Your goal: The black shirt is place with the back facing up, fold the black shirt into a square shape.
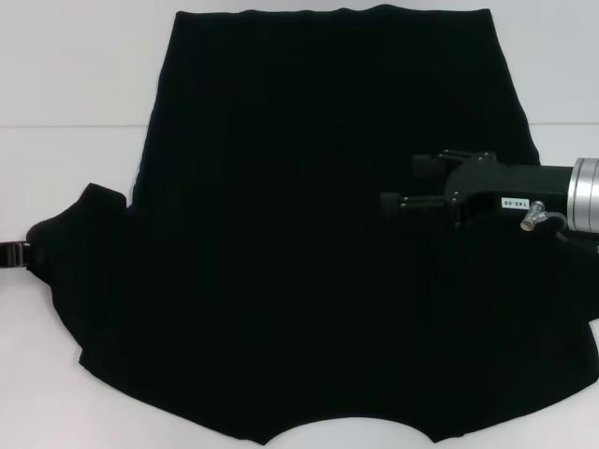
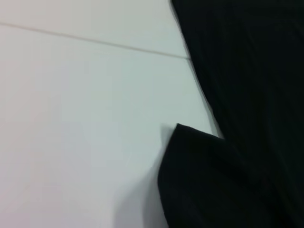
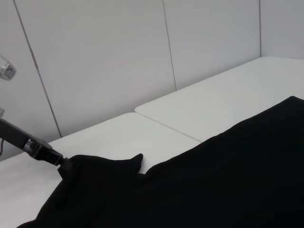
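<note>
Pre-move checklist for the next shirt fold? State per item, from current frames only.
1. The black shirt lies spread on the white table, plain side up, no lettering showing: ok.
2. Left gripper sits at the table's left edge against the tip of the left sleeve: ok. Whether it grips the sleeve: cannot tell.
3. Left sleeve laid flat: not ok; it bunches up toward the gripper, as the right wrist view also shows.
4. Right gripper is over the shirt's right half, jaws apart and holding nothing: ok.
5. Right sleeve position: cannot tell, hidden under the right arm.
6. Shirt fully on the table: cannot tell; the right side runs out of the head view.
</note>
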Robot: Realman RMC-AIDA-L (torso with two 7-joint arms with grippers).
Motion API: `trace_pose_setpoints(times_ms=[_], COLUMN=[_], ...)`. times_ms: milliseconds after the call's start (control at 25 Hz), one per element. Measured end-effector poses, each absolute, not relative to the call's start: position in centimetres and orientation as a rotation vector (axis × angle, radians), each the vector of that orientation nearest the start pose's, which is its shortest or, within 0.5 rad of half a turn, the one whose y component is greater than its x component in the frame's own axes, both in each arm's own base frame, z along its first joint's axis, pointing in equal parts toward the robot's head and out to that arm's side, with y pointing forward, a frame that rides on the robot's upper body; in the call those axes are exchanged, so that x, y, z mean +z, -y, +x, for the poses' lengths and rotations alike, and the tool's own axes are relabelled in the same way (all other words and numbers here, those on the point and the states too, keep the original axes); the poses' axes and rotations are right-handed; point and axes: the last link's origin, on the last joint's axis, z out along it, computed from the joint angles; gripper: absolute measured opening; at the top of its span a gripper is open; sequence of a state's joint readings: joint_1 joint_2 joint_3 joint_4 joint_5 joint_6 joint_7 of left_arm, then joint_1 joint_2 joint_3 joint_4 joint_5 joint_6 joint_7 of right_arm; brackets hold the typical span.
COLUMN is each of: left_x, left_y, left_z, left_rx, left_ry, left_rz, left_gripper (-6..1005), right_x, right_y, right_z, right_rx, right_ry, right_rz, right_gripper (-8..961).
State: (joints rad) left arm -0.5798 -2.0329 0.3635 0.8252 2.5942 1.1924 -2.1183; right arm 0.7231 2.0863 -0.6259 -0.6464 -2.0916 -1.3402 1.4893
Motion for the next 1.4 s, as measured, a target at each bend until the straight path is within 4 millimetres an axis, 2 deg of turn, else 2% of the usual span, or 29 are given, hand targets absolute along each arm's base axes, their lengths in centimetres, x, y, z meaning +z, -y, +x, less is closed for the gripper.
trace_pose_setpoints(times_ms=[360, 920, 1200, 1400], left_x=[9.2, 9.8, 9.7, 10.6], left_y=[-36.7, -35.4, -35.6, -35.8], left_z=[-36.5, -37.6, -36.6, -35.3], left_rx=[-0.195, -0.218, -0.258, -0.343], left_ry=[1.417, 1.46, 1.461, 1.427], left_rz=[-1.912, -1.86, -1.918, -1.952], left_gripper=[0, 0, -1, 0], right_x=[0.0, 0.0, 0.0, 0.0], right_y=[-39.8, -40.0, -40.1, -40.1], right_z=[22.1, 22.2, 22.1, 22.1], right_rx=[0.598, 0.58, 0.58, 0.582], right_ry=[-0.612, -0.611, -0.608, -0.609], right_rz=[-2.614, -2.6, -2.602, -2.603], right_gripper=[941, 941, 942, 942])
